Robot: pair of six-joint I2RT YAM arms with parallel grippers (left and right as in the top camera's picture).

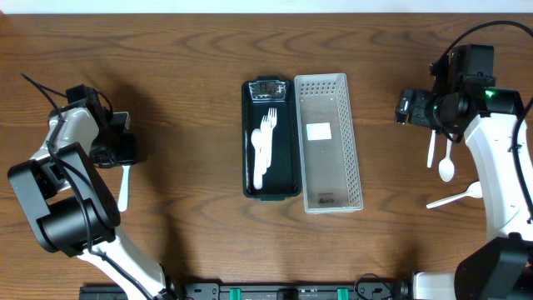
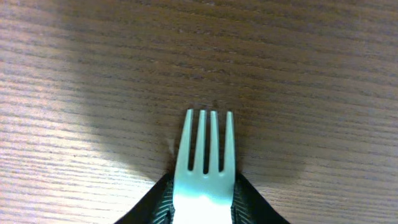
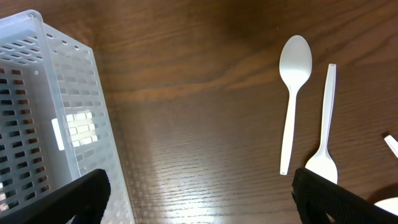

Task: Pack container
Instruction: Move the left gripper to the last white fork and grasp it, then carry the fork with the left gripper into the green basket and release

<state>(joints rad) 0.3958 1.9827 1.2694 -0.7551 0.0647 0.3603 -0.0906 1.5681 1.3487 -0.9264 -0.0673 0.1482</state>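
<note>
A black container (image 1: 284,158) lies at the table's middle with white forks (image 1: 264,142) in it. A white perforated basket (image 1: 353,167) stands against its right side and also shows in the right wrist view (image 3: 37,112). My left gripper (image 1: 117,152) is at the far left, low over the table, closing on a white fork (image 2: 205,149) whose handle sticks out toward the front (image 1: 124,188). My right gripper (image 1: 407,108) is open and empty to the right of the basket, and shows in the right wrist view (image 3: 205,199).
Loose white utensils lie on the table at the right: a spoon (image 1: 447,167) (image 3: 292,93), a second piece beside it (image 3: 324,118), and another nearer the front (image 1: 455,197). The basket holds only a white label (image 1: 319,131).
</note>
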